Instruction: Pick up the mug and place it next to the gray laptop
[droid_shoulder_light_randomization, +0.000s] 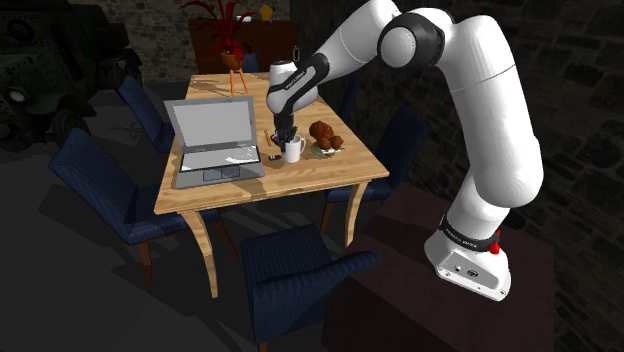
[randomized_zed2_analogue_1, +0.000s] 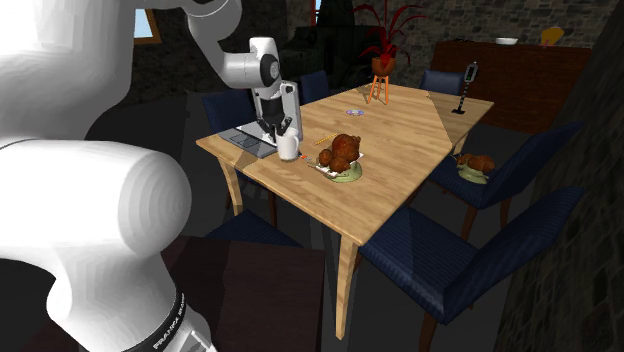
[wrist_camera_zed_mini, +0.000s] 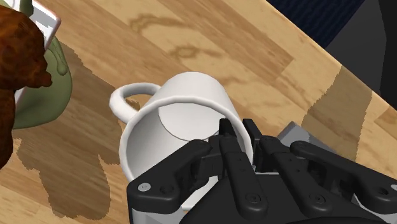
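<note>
Half inside, half outside the mug (wrist_camera_zed_mini: 178, 121), pinching its wall between the fingers (wrist_camera_zed_mini: 224, 145), a rim grip likely for lifting straight; holding it upright at the worktop (droid_shoulder_light_randomization: 300, 182), just beside the laptop (droid_shoulder_light_randomization: 215, 135), with the roast (droid_shoulder_light_randomization: 323, 131) on its other side.

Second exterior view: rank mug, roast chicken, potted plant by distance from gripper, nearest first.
1. mug, right at the gripper.
2. roast chicken, further along the table, toward the view's right.
3. potted plant, on its orange stand at the far end.
</note>
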